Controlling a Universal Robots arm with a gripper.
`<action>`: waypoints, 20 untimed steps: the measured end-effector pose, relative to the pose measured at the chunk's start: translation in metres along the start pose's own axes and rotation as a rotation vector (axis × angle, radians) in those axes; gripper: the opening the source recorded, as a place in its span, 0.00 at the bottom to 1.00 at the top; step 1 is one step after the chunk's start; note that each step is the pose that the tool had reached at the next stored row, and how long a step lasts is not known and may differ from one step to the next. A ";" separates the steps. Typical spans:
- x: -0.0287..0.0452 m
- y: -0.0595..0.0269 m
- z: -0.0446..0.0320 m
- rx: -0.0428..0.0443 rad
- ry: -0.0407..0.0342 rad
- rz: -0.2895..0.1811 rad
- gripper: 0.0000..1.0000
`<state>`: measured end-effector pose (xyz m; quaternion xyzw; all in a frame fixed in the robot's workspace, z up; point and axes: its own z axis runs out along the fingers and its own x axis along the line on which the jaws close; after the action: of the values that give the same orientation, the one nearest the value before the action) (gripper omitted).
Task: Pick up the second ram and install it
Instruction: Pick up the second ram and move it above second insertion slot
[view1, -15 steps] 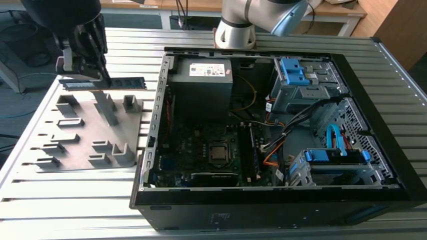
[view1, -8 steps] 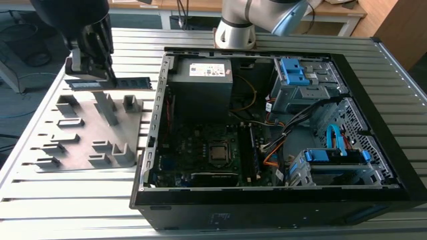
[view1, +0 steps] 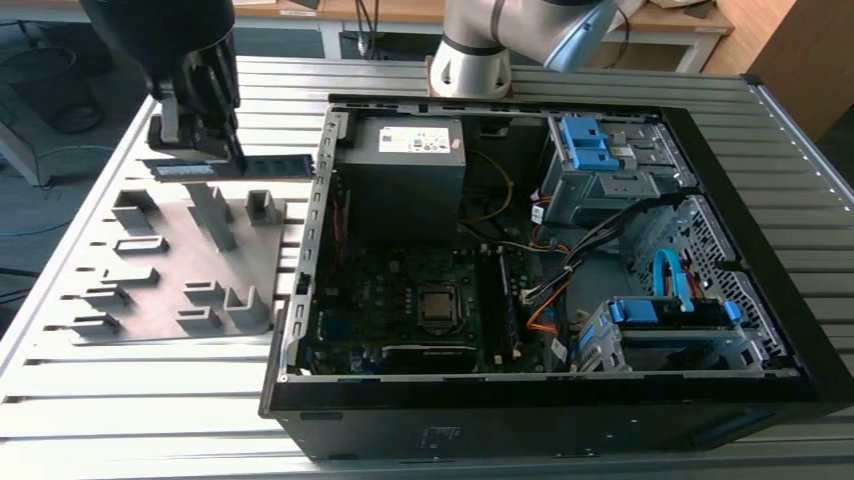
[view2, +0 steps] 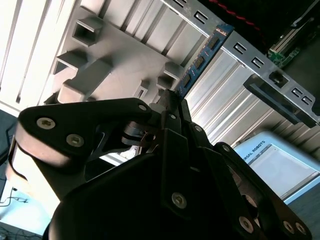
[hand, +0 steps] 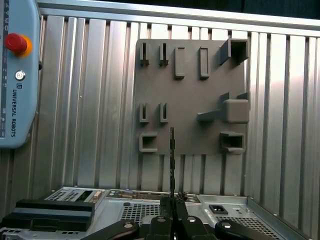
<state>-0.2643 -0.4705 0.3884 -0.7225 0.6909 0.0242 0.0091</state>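
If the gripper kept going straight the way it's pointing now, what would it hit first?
Probably the grey tray: the gripper, shut on the memory stick, points down at it, though depth is hard to judge.

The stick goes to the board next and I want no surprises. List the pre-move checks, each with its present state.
1. Grip: gripper shut on the second ram: ok.
2. Alignment: ram in line with the gripper, first wrist view: ok.
3. Clearance: ram clear of the grey holder tray, exterior view: ok.
4. Access: computer case open, motherboard exposed: ok.
5. Target: a free one among the memory slots: cannot tell.
6. Routing: cables clear of those slots: cannot tell.
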 end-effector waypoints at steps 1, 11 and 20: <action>0.0001 -0.0014 0.0000 0.0001 0.0000 0.000 0.14; 0.0005 -0.0136 0.0000 0.0000 0.0000 0.000 0.14; 0.0009 -0.0266 0.0003 0.0000 0.0000 0.000 0.14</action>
<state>-0.2377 -0.4702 0.3876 -0.7225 0.6909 0.0242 0.0091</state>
